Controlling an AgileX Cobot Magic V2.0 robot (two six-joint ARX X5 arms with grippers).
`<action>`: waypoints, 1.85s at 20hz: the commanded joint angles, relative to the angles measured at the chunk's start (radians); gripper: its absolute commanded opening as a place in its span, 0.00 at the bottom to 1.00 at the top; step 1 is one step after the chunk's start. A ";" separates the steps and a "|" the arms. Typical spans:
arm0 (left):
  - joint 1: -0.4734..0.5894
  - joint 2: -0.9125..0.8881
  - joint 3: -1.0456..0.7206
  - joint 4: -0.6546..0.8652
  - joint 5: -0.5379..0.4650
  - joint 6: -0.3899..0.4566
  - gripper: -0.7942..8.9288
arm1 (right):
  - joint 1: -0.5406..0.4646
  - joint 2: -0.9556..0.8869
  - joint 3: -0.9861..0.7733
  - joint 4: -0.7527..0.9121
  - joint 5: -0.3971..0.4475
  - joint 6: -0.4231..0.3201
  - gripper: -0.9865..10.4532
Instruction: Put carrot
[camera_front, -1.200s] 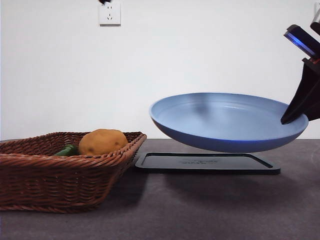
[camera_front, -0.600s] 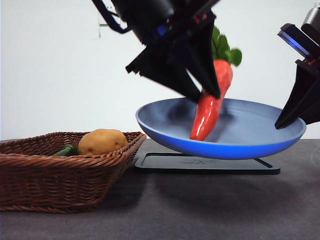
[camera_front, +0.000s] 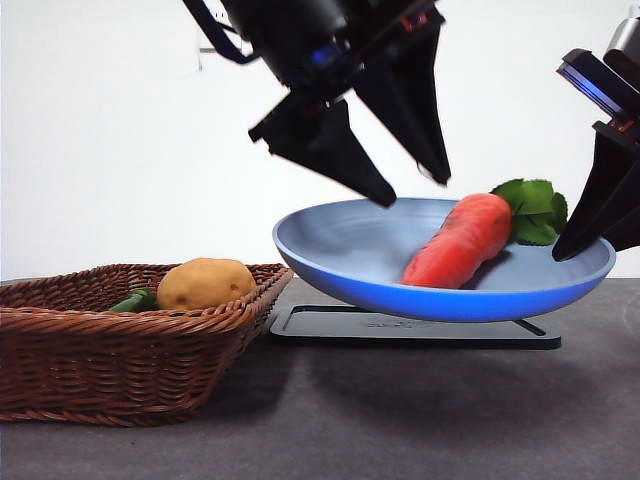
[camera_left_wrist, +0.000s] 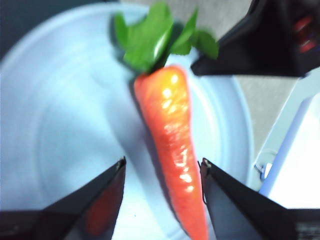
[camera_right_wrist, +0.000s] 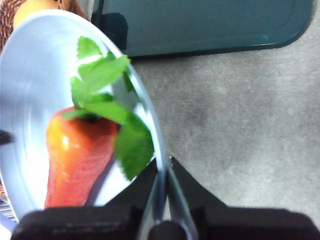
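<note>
The red-orange carrot (camera_front: 462, 242) with green leaves lies in the blue plate (camera_front: 340, 262), which is held tilted above the black mat. It also shows in the left wrist view (camera_left_wrist: 170, 135) and the right wrist view (camera_right_wrist: 75, 155). My left gripper (camera_front: 412, 185) hangs open just above the plate, apart from the carrot; in its own view (camera_left_wrist: 162, 165) the carrot lies between the spread jaws. My right gripper (camera_front: 580, 235) is shut on the plate's right rim (camera_right_wrist: 161, 175) and holds it up.
A black mat (camera_front: 410, 326) lies on the dark table under the plate. A brown wicker basket (camera_front: 100, 350) at the left holds a yellow-brown potato (camera_front: 205, 282) and a small green vegetable (camera_front: 132, 300).
The left gripper came in holding the carrot upright over the plate, then opened. The carrot now lies on its side in the plate, leaves toward the right.
</note>
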 joint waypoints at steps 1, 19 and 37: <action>-0.001 -0.060 0.014 0.006 -0.042 -0.006 0.35 | 0.002 0.005 0.013 0.008 -0.005 0.007 0.09; 0.094 -0.724 0.014 -0.268 -0.311 0.019 0.35 | -0.081 0.743 0.623 -0.077 0.066 -0.050 0.09; 0.095 -0.698 0.014 -0.229 -0.477 0.133 0.35 | -0.132 0.709 0.718 -0.209 0.069 -0.051 0.24</action>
